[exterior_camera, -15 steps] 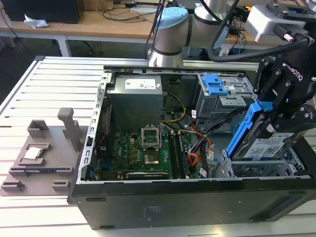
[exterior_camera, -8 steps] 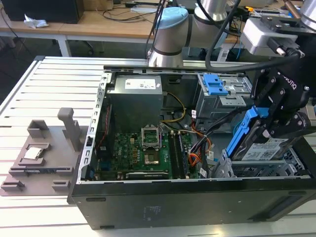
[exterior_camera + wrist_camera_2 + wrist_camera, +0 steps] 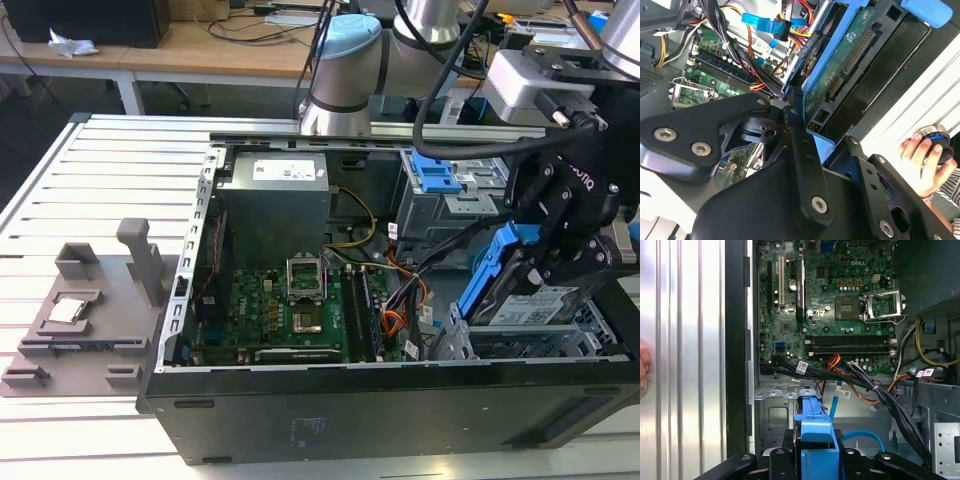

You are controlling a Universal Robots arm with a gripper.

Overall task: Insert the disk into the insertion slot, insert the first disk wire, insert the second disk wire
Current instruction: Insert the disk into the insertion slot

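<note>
My gripper (image 3: pixel 545 262) is clamped on the disk (image 3: pixel 522 303), with my fingers pinching its blue frame from both sides and holding it tilted. Just beneath my fingers sits the silver drive cage (image 3: pixel 540 345). The disk's lower end is at its opening, but I cannot tell whether it touches. Beyond my fingertips lie the circuit board (image 3: pixel 840 305) and bundled cables (image 3: pixel 875 390).

A: What sits between the black gripper's (image 3: pixel 821 131) arms?
B: The disk (image 3: pixel 842 60), clamped, its blue frame and green underside showing, with the motherboard (image 3: pixel 710 75) and cables (image 3: pixel 747 62) beside it.
A: And past the case?
B: A hand (image 3: pixel 919 156) on a round knob (image 3: pixel 934 135).
</note>
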